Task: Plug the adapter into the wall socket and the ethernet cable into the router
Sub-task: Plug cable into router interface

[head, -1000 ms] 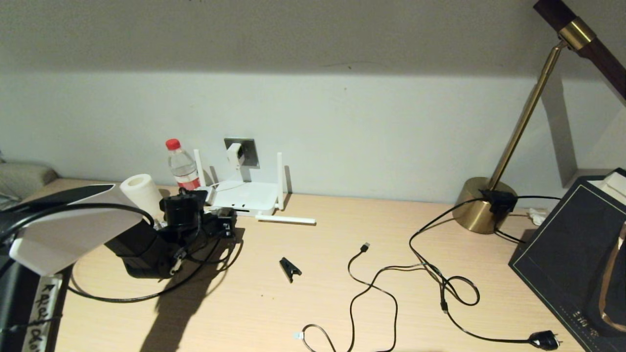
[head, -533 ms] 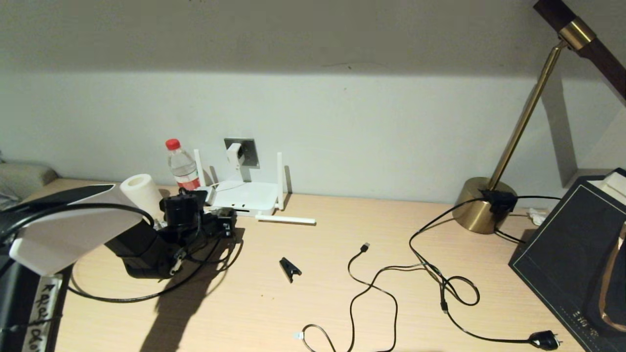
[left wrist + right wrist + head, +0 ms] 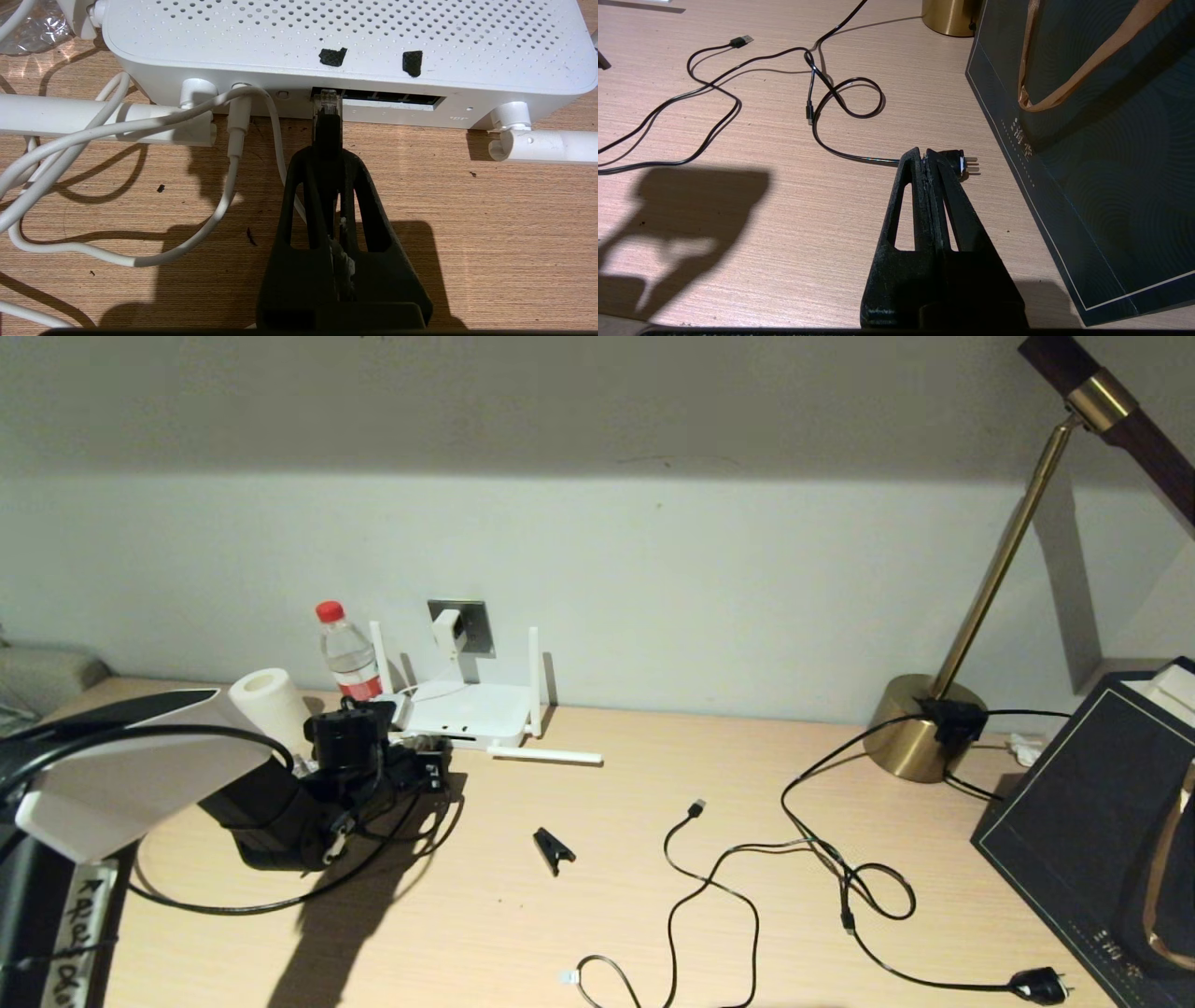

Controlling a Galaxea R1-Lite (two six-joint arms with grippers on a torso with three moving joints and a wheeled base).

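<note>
Ethernet plug at the router's port mouth; left gripper drives it.

I have the left gripper (image 3: 327,140) pinched on the ethernet cable (image 3: 325,103); its clear connector sits dead ahead of the fingers at 12 o'clock, long axis in line with them and square to the router (image 3: 345,32) port row, nose at the leftmost port; whether it's fully seated I can't tell; I judge a straight push along that axis is all that's left; the adapter (image 3: 448,632) is already in the wall socket (image 3: 474,621); the right gripper (image 3: 928,161) is closed on nothing, parked well apart at 4 o'clock on the desk (image 3: 653,896), so left is the nearer arm.
</note>
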